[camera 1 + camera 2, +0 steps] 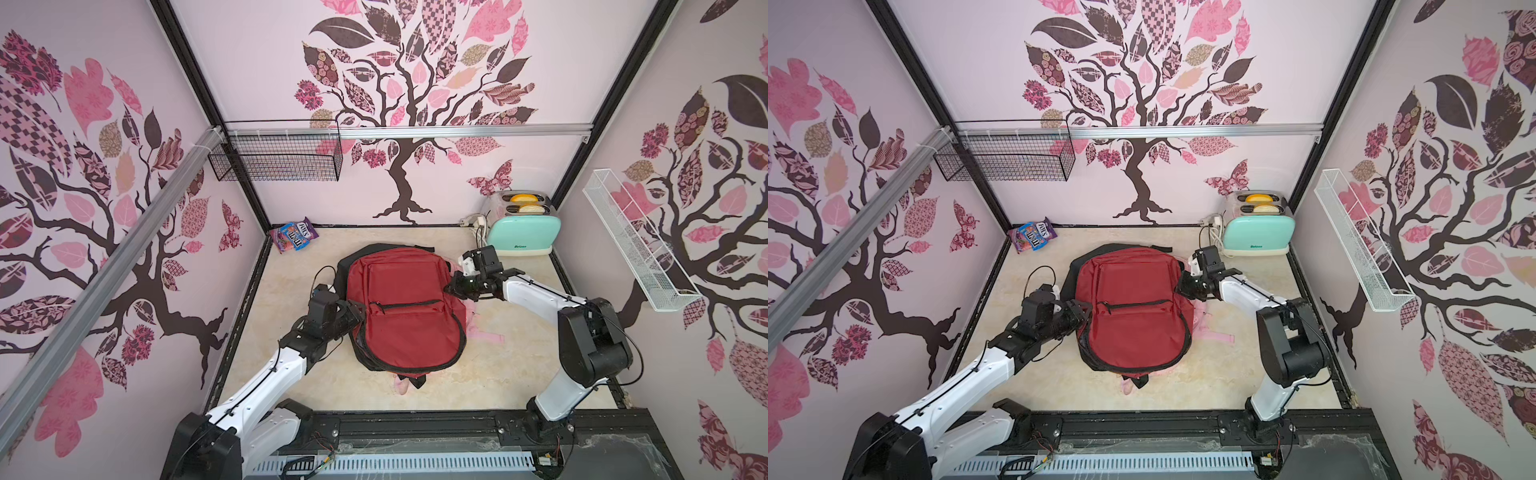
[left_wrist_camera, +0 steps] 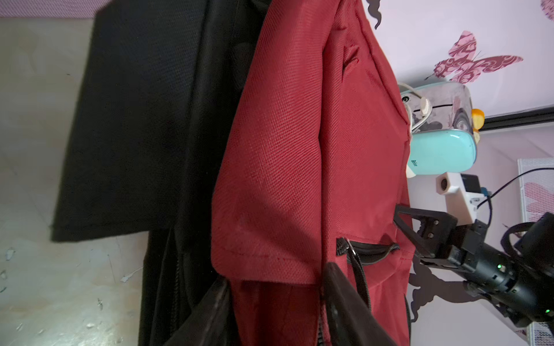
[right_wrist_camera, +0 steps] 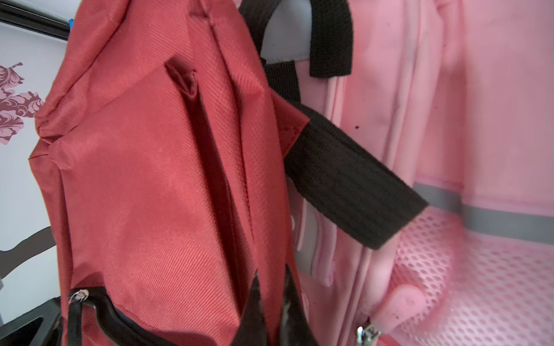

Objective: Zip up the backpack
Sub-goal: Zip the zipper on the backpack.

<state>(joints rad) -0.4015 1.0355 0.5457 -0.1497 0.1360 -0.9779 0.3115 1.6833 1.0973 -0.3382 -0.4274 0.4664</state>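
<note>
Where the red backpack (image 1: 399,274) lies flat in the middle of the counter (image 1: 415,399), we see an arm at each of its side edges. The left pincer (image 1: 358,312) sits at the left edge, level with the front pocket zipper (image 1: 405,304). In the left wrist view its fingers (image 2: 207,317) stand apart with red fabric between them, and we cannot tell whether they clamp it. The right pincer (image 1: 449,286) is clenched on a fold of red fabric at the right edge, its fingers (image 3: 254,311) nearly together in the right wrist view. A black zipper track (image 1: 461,334) rims the backpack's near half. A pink bag (image 1: 488,334) pokes out from under the right and near edges.

We find bare counter between the backpack's near end and the black rail (image 1: 415,419), and an open strip between the left arm and the left wall. On the right, open counter runs from the pink bag to the wall. The toaster (image 1: 523,235) stands in the far right corner, near the right arm's wrist but apart from it. The candy bag (image 1: 294,237) lies in the far left corner, well apart from the backpack.
</note>
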